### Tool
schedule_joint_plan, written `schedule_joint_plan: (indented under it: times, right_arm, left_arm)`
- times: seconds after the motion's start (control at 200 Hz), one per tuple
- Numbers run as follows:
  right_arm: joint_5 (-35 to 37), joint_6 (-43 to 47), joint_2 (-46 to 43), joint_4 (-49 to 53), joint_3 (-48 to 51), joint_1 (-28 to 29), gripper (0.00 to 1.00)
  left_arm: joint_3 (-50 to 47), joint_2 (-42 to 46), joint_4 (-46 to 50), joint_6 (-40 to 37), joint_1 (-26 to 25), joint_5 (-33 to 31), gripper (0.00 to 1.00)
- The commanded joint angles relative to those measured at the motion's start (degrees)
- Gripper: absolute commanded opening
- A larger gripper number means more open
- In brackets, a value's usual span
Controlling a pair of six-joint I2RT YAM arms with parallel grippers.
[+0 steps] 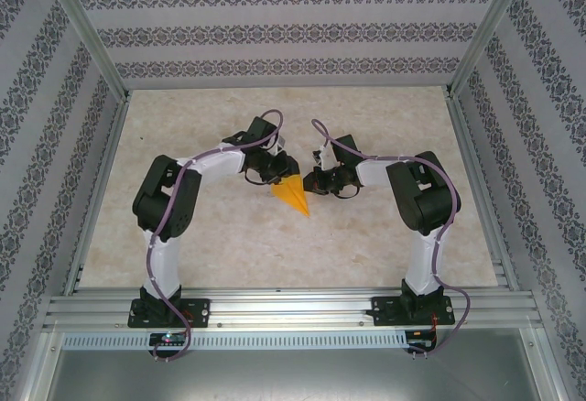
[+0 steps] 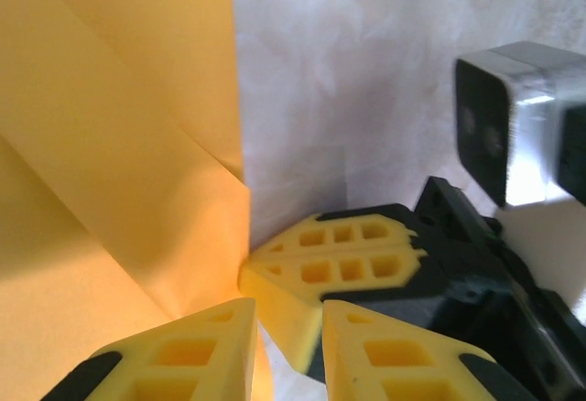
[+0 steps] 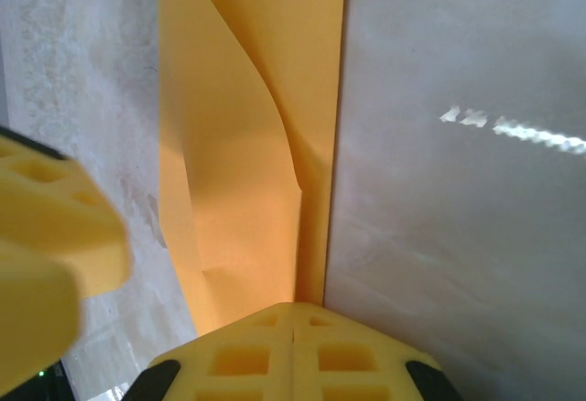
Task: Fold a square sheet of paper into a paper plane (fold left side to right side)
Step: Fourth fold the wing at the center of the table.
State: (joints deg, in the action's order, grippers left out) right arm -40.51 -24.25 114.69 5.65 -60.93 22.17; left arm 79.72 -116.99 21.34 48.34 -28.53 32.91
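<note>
**Fold could go crooked from here**

The paper plane (image 1: 293, 195) sat dead centre of the top view, its point aimed lower right. The right gripper (image 3: 293, 353) had its jaws pressed together, tip right at the plane's edge. The left gripper (image 2: 288, 355) stood slightly apart just beside it. The plane bulged up on one side, not pressed flat. If the left fingers bumped that right tip, the plane would probably skid and fold crooked.
</note>
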Motion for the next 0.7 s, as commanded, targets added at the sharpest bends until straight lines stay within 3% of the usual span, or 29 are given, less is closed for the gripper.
schedule_joint_plan:
  times: [0.0, 0.565, 0.694]
  right_arm:
    - [3.92, 1.64, 2.88, 3.23, 0.19, 1.11, 0.0]
    - [3.81, 1.91, 2.19, 4.46, -1.84, 1.19, 0.0]
    - [3.9, 1.25, -0.79, 4.8, -2.53, 0.75, 0.07]
  left_arm:
    - [2.15, -2.57, -0.57, -0.39, 0.3, 1.33, 0.27]
    - [-1.41, -6.15, -1.65, -0.18, 1.29, -1.3, 0.26]
    - [-3.39, -6.1, -2.28, 0.23, 1.29, -2.05, 0.26]
